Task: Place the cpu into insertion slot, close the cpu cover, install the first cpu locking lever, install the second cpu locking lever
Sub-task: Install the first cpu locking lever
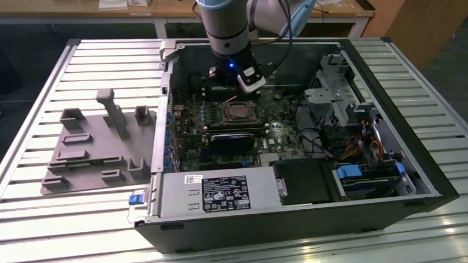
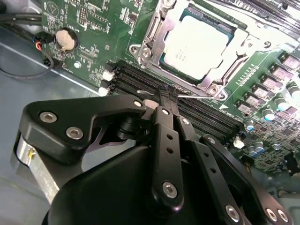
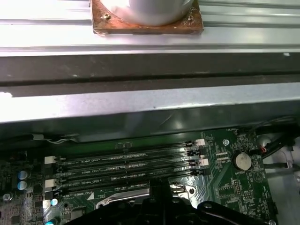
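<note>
Small flat square cpu (image 2: 199, 44), dull silver-grey top, sits seated in the insertion slot (image 1: 226, 112), the square metal-rimmed socket on the green circuit board (image 2: 89, 21). Thin silvery cpu cover (image 2: 149, 35) lies flat around it; the chip's top shows through the square window. The second wrist view shows screws at the frame's corners.

Just beside the socket: a bank of long narrow black memory slots (image 3: 126, 168), running parallel to the socket's edge.

Black linkage gripper (image 2: 166, 93) hangs tip-down over those slots, right at the socket's edge. Fingers are drawn together at the tip, no gap visible between them. Nothing is pinched there; cannot tell whether the tips touch the board.

Round silver coin battery (image 2: 65, 38) sits on the board, well apart from the socket, with thin black wires near it.

Exterior view: grey-and-blue robot arm (image 1: 227, 33) reaches down into the open black computer case (image 1: 409, 164), which lies on its side. A long black card (image 1: 234, 139) is mounted below the socket. Grey metal power supply box (image 1: 219, 192) with a dark label sits at the case's near edge. A grey moulded fixture tray (image 1: 95, 148) lies outside the case on the exterior view's left. All of this rests on a slatted metal table (image 1: 44, 219).
</note>
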Robot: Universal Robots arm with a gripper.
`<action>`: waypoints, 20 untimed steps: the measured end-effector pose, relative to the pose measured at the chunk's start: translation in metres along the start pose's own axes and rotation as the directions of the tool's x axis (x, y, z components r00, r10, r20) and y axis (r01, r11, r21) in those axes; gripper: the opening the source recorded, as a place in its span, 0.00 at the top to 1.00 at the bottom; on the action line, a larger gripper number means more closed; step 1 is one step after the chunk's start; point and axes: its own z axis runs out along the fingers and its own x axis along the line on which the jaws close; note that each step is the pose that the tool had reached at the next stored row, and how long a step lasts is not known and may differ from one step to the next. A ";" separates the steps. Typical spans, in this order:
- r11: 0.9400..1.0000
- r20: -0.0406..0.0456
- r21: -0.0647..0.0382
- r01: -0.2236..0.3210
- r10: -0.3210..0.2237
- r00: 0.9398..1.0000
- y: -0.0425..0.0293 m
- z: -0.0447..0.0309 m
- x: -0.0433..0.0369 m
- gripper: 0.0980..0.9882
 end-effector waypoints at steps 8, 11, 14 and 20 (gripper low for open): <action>0.999 0.016 0.010 -0.052 0.052 0.999 0.0009 0.0030 0.0007 1.00; 0.998 0.021 0.011 -0.057 0.057 0.998 0.0028 0.0042 0.0012 1.00; 0.998 0.028 0.012 -0.063 0.062 0.998 0.0053 0.0057 0.0018 1.00; 0.996 0.042 0.020 -0.088 0.087 0.995 0.0055 0.0080 0.0035 1.00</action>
